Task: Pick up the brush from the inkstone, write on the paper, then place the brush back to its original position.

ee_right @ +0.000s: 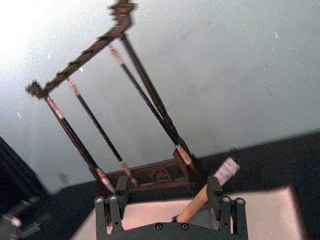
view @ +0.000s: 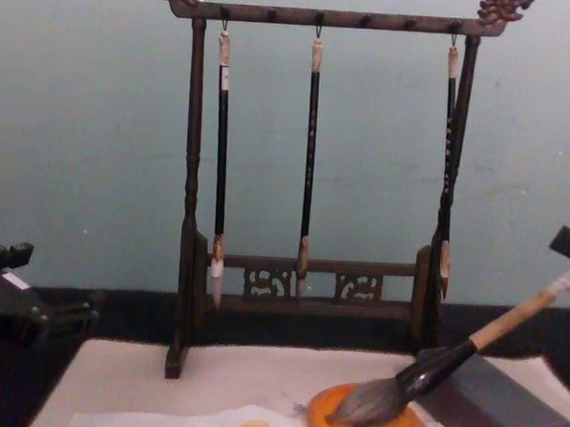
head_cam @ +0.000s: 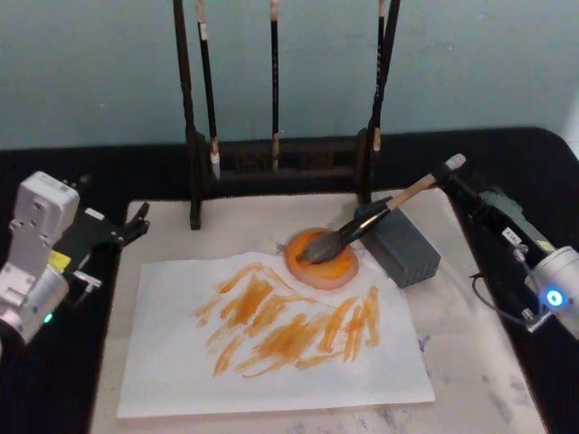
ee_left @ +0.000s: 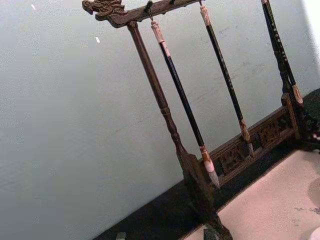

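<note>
Behind the inkstone [head_cam: 321, 259] stands a brush rack [head_cam: 276, 163]; brush [head_cam: 357, 230] leans on grey block [head_cam: 403, 242]; right end effector [ee_right: 167, 192] open.

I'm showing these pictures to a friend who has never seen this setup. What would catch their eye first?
Probably the orange strokes smeared across the paper at the mat's centre. Next, the brush, its bristles on the orange inkstone and its handle propped on the grey block, with the right pincer open around the handle's end. Behind stands the dark rack hung with three thin brushes; the left pincer waits at the mat's left edge.
</note>
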You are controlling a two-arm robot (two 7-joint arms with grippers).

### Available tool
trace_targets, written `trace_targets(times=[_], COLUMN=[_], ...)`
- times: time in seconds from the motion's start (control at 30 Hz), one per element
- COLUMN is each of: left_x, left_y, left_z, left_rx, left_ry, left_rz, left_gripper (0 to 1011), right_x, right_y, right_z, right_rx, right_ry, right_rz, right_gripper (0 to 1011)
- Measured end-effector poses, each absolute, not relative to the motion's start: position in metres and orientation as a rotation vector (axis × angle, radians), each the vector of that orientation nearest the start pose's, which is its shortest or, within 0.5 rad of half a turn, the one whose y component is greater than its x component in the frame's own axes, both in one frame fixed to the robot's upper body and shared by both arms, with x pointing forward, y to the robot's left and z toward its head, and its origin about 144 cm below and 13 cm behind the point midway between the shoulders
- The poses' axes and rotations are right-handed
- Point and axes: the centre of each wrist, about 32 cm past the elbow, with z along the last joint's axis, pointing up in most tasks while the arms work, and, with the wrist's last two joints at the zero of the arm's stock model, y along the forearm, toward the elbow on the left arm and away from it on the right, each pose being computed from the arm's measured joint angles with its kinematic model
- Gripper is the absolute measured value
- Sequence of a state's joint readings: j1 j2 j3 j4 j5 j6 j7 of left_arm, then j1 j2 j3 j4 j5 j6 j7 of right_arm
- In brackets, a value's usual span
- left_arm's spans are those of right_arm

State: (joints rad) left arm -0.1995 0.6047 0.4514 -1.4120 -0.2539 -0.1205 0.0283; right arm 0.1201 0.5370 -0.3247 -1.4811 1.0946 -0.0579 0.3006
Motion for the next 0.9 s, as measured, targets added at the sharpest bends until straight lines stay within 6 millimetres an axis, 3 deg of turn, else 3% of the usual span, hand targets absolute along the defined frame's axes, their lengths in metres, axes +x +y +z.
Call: trace_targets(times=[0.2,0.43,0.9], left_x=[0.489,0.489,0.489], left_y=[0.310,0.310,0.310], left_z=[1.140,1.140,1.140], left_rx=[0.304,0.305,0.304], left_ry=[-0.285,-0.285,-0.285], left_rz=[1.248,1.248,1.248], left_gripper=[1001,1001,1001], right_x=[0.475,0.482,0.491], right_y=[-0.288,-0.269,-0.258], right_z=[1.146,1.133,1.113], right_rx=[0.246,0.107,-0.016], right_ry=[0.181,-0.037,-0.089], right_rz=[-1.124,-1.175,-1.180], right_gripper=[1000,1000,1000])
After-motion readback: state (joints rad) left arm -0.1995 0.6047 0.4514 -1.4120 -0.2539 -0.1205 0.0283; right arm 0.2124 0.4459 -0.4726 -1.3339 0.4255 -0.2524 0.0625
